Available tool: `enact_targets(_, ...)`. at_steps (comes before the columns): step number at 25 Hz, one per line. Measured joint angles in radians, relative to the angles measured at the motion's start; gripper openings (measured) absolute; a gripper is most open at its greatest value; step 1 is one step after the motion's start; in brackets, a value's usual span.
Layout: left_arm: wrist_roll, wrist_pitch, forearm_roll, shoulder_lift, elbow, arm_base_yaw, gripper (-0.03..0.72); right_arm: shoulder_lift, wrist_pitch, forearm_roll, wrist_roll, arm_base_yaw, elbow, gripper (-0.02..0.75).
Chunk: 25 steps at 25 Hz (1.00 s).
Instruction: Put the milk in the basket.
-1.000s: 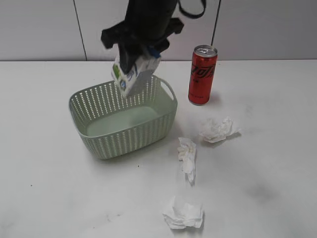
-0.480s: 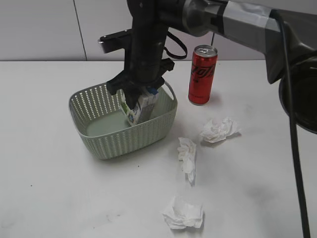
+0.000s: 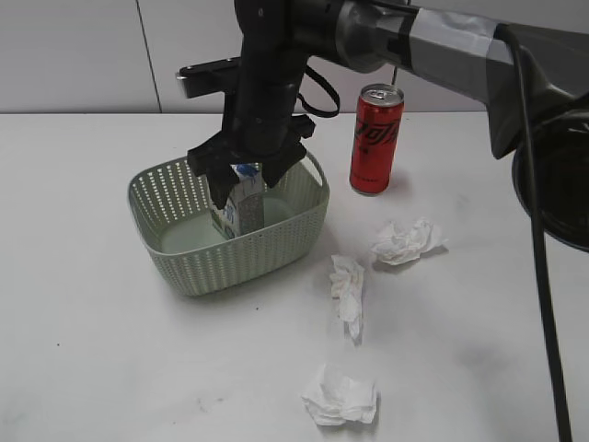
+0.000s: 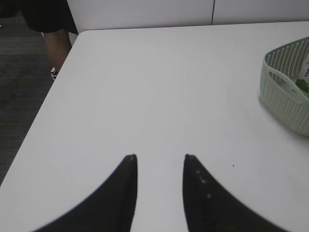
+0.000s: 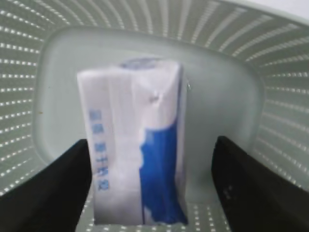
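Nearly done: milk (image 3: 241,201) standing inside basket (image 3: 184,267), right gripper (image 5: 154,188) jaws spread either side of it, left gripper (image 4: 159,166) jaws parted, idle over bench (image 4: 145,96).

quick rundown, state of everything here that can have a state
milk: standing inside the basket, released, a gap to one finger only
basket: upright on the table, holding only the milk
right gripper: open, fingers spread either side of the milk
left gripper: open, holding nothing, over bare table
soda can: upright, outside the basket
three tissues: crumpled, loose on the table
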Motion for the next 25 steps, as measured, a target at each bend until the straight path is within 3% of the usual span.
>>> enact_targets(12,0.000,0.000,0.000,0.000,0.000,0.000,0.240,-0.189,0.061,-0.044,0.001,-0.034,-0.039,0.638)
enact_targets(19,0.000,0.000,0.000,0.000,0.000,0.000,0.240,-0.416,0.063,-0.049,0.052,-0.185,-0.003,0.638)
enact_targets(25,0.000,0.000,0.000,0.000,0.000,0.000,0.240,-0.639,0.064,-0.107,0.056,-0.297,0.233,0.633)
